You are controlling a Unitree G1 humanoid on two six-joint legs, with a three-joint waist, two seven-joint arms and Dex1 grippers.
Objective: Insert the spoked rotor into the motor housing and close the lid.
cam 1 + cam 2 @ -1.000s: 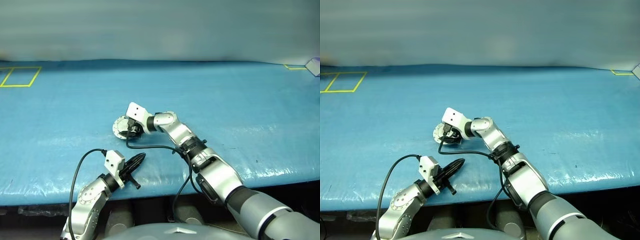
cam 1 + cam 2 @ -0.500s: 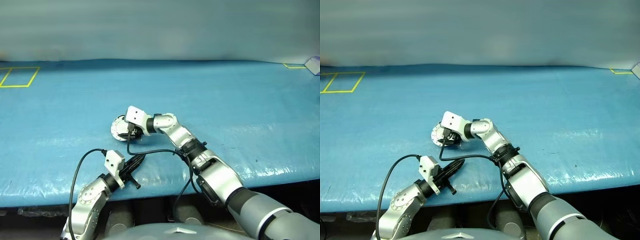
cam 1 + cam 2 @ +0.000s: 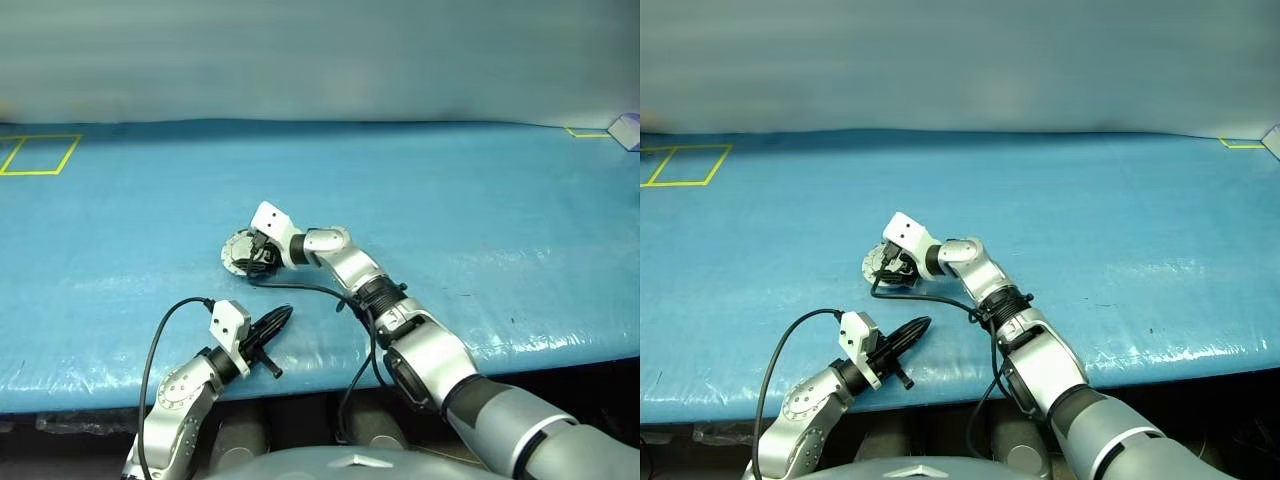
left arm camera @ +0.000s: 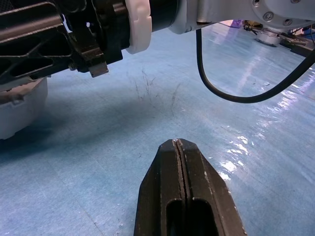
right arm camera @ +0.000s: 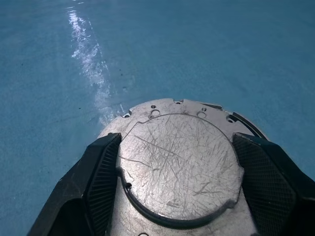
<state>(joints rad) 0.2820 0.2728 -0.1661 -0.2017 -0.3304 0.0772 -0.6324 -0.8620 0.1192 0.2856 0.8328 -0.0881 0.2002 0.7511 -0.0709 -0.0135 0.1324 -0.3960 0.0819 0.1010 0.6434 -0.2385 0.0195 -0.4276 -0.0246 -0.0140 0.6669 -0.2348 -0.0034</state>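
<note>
The lid (image 5: 179, 162) is a scratched silver disc with a raised round centre, lying smooth face up. My right gripper (image 5: 178, 141) grips it, one black finger against each side of the raised centre. In the head views the same gripper (image 3: 258, 254) reaches left over the round silver motor housing (image 3: 236, 250) on the blue table. The spoked rotor is hidden. My left gripper (image 3: 281, 316) is shut and holds nothing, resting low near the table's front edge, and its closed fingertips (image 4: 177, 145) point at the right forearm.
The blue table cover (image 3: 460, 200) stretches wide around the housing. A black cable (image 3: 305, 290) from my right arm loops over it between the two grippers. A yellow tape square (image 3: 40, 153) is at the far left and a small pale block (image 3: 628, 131) at the far right.
My right wrist has rolled a little while staying at the housing, and its cable has shifted. The left arm has kept still.
</note>
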